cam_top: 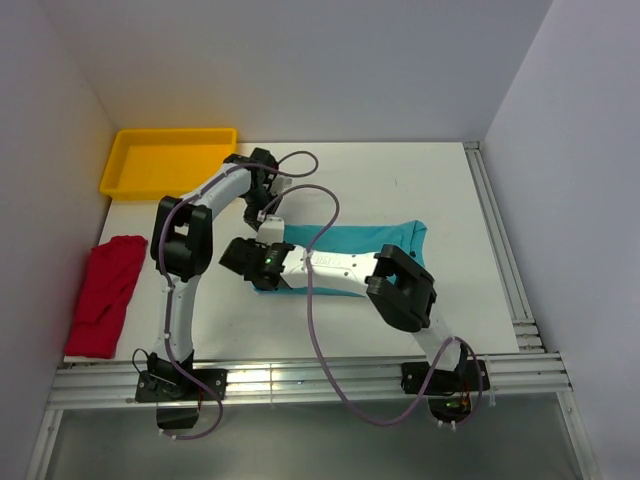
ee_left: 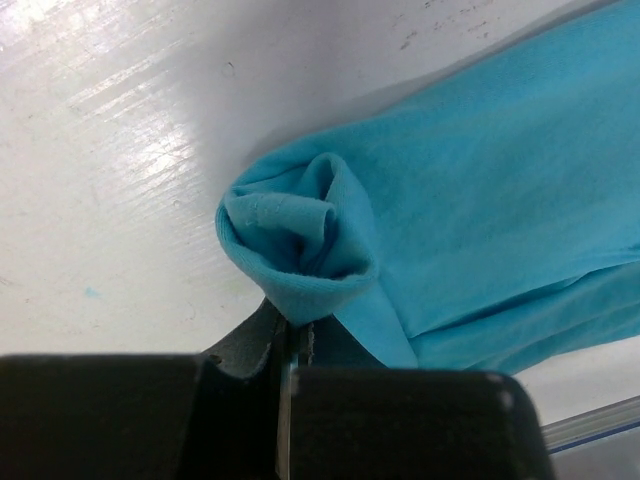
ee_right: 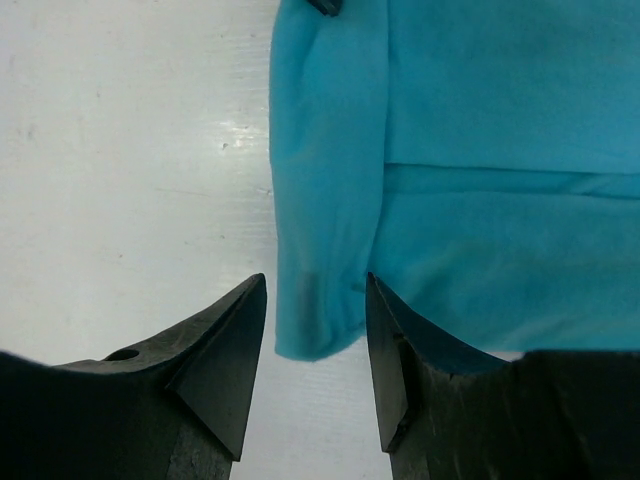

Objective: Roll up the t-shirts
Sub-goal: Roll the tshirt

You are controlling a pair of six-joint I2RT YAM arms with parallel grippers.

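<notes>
Left gripper (ee_left: 291,338) clamps the teal t-shirt (ee_left: 480,200) at its rolled end; right gripper (ee_right: 315,290) gapes.

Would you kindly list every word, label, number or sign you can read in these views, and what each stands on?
No text can be read.
The teal t-shirt, red t-shirt and tray show no print.
There are small grey marks on the right arm's white link, too small to read.
</notes>
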